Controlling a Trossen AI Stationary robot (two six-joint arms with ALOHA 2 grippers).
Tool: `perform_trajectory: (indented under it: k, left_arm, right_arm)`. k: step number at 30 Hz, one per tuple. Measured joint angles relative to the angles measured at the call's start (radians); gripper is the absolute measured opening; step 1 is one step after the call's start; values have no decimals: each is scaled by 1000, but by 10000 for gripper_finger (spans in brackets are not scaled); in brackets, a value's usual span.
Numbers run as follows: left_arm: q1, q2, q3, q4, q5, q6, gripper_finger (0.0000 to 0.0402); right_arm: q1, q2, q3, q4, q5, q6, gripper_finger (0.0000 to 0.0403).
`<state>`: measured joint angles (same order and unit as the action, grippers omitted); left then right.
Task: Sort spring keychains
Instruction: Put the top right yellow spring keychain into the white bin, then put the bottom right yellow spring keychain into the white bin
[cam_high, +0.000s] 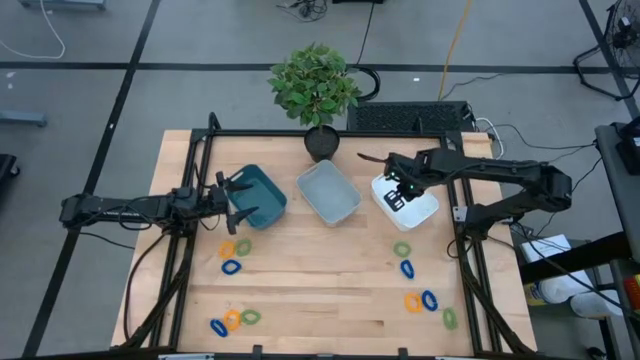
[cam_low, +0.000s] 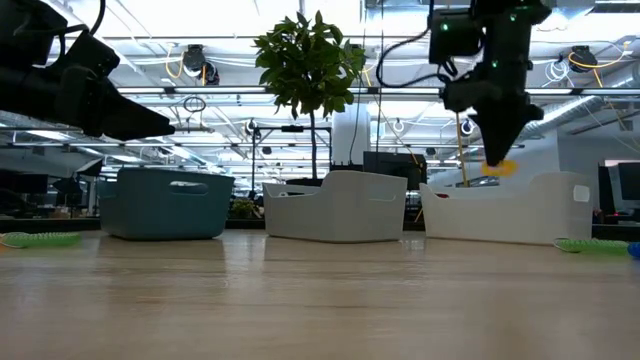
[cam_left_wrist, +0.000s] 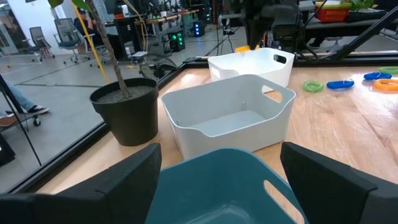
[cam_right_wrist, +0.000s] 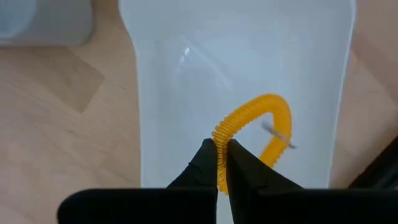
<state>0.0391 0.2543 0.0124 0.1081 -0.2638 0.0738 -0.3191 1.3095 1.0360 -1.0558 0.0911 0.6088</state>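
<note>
My right gripper (cam_right_wrist: 221, 163) is shut on an orange spring keychain (cam_right_wrist: 260, 118) and hovers over the white bin (cam_high: 412, 207); the low view shows the keychain (cam_low: 500, 168) just above the bin's rim. My left gripper (cam_left_wrist: 221, 177) is open above the teal bin (cam_high: 258, 196), one finger toward each side of it, touching nothing. Loose blue, orange and green keychains lie flat on the table: one group below the teal bin (cam_high: 235, 252), one at the near-left edge (cam_high: 233, 320), and one on the right (cam_high: 418, 290). My right gripper pinches the orange keychain's coil (cam_right_wrist: 221, 134) between its two fingertips, at one end of the visible arc. The fingers come from above, pointing down. The keychain is lifted clear, and the rest of its loop (cam_right_wrist: 277, 127) arcs out past the fingertips over the white bin's floor.
A grey-blue bin (cam_high: 328, 191) stands between the teal and white bins. A potted plant (cam_high: 316, 92) sits at the table's far edge behind them. Bare wood lies between the left and right keychain groups. A black frame borders the table (cam_high: 300, 133).
</note>
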Motion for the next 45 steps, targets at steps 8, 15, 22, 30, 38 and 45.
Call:
perform_trajectory:
  k: [8, 15, 22, 30, 38, 45]
  left_arm:
    - [0, 0, 0, 0, 0, 0, 335]
    - [0, 0, 0, 0, 0, 0, 335]
    - [0, 0, 0, 0, 0, 0, 335]
    - [0, 0, 0, 0, 0, 0, 335]
    - [0, 0, 0, 0, 0, 0, 335]
    - [0, 0, 0, 0, 0, 0, 335]
  right_arm:
    - [19, 0, -143, 178, 8, 19, 0]
    - [28, 0, -214, 223, 44, 13, 0]
    - [32, 0, -259, 285, 40, -23, 8]
    - [25, 0, -259, 296, 43, -30, 95]
    - [24, 0, -259, 317, 43, -72, 190]
    - [24, 0, -259, 326, 43, -102, 226]
